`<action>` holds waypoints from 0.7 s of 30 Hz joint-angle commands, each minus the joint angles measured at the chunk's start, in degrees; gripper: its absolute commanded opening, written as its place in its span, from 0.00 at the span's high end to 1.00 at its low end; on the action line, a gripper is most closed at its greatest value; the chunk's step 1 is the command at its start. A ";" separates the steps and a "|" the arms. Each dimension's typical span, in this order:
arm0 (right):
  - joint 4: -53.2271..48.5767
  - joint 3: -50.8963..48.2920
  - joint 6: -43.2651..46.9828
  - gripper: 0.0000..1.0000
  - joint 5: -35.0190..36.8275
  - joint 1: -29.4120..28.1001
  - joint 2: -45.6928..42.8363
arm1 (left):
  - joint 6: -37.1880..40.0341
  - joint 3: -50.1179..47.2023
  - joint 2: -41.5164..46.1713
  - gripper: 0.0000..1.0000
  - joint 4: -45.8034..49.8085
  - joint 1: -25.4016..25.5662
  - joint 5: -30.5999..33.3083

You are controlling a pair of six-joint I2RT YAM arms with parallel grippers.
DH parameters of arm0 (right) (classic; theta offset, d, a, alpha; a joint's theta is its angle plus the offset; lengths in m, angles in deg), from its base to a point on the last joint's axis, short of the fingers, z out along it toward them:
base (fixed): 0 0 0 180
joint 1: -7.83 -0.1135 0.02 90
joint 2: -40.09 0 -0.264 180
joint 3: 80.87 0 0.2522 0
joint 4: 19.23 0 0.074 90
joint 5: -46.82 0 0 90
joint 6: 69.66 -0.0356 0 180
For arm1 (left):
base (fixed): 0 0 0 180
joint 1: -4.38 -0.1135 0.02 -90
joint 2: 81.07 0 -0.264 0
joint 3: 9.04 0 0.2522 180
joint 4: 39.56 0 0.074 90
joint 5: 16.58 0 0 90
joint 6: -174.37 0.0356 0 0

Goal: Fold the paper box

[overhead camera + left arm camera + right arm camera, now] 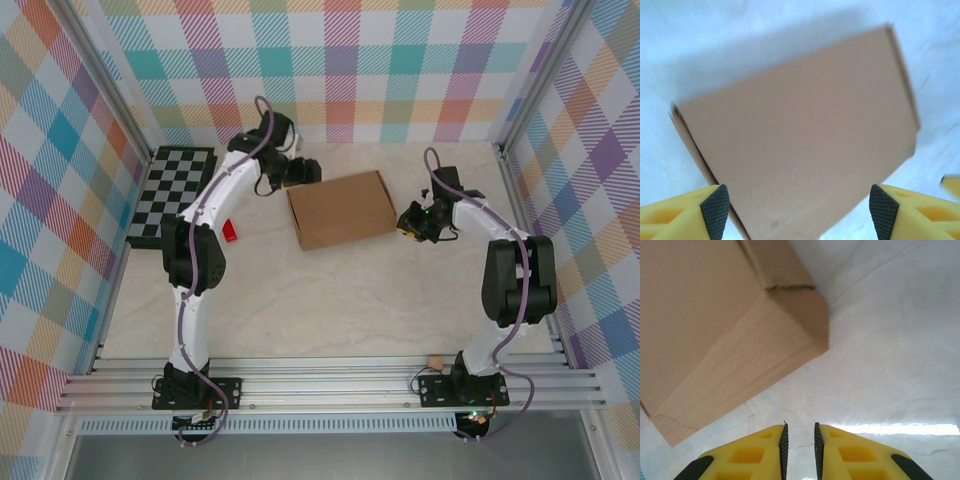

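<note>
At mid-table, the paper box [341, 209] lies closed between the spread left pincer [799, 212] and almost-pressed-together right pincer [799, 440].

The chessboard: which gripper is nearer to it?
Left. The left gripper is at the paper box's corner nearest the chessboard; the right gripper is at the box's opposite side.

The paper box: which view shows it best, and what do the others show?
The top external view: the whole paper box is in frame, closed, with all four edges visible. The left wrist view gives its broad top face, blurred and cut off below. The right wrist view gives one corner and a side wall.
</note>
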 commanded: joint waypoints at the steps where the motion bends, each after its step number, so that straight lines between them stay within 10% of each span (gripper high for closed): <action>1: 0.11 -0.97 -2.26 0.76 -1.13 -3.38 -2.45 | 2.92 6.47 -7.33 0.24 0.28 -4.53 -3.49; 21: 2.23 10.82 -9.69 0.77 0.71 -23.90 8.47 | -7.59 13.81 -23.86 0.22 -17.69 -8.42 -16.98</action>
